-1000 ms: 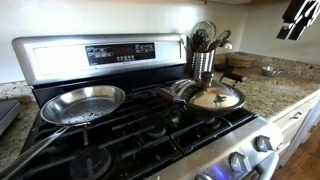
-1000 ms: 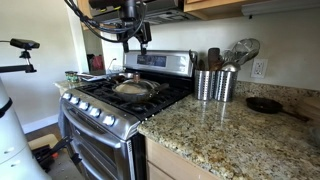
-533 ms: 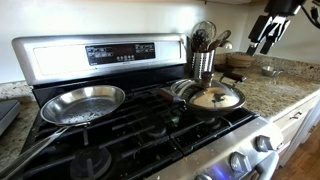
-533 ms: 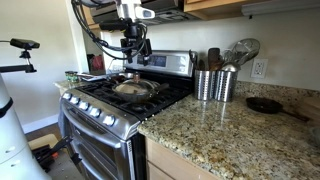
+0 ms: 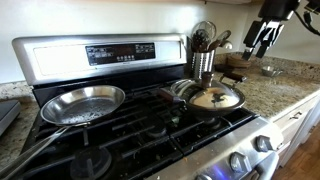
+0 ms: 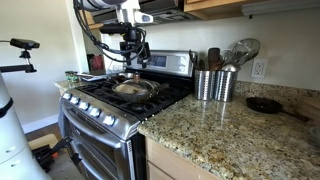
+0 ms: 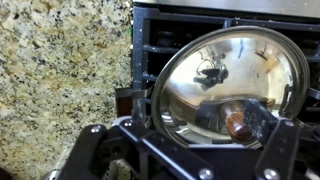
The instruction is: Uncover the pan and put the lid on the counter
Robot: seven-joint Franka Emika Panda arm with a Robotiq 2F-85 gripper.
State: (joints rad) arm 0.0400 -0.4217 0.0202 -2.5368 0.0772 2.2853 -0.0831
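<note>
The metal lid (image 5: 214, 97) with its rim and centre knob sits on the dark pan (image 5: 180, 92) on the stove's burner nearest the counter. Both also show in an exterior view, the lid (image 6: 133, 87) over the pan (image 6: 133, 95). My gripper (image 5: 263, 38) hangs open and empty in the air above the lid, and shows over it in an exterior view (image 6: 133, 58). In the wrist view the lid (image 7: 225, 70) fills the right half, its knob (image 7: 237, 125) just ahead of the gripper (image 7: 190, 165). The granite counter (image 7: 60, 70) lies to the left.
A shiny steel pan (image 5: 84, 103) sits on the far burner. Metal utensil holders (image 6: 212, 84) stand on the counter (image 6: 220, 135) beside the stove. A small black skillet (image 6: 265, 104) and a small bowl (image 5: 268, 70) lie farther along the counter.
The gripper has come down and in from the upper edge of the view, and now hangs closer above the lidded pan. The lid and pans have not moved.
</note>
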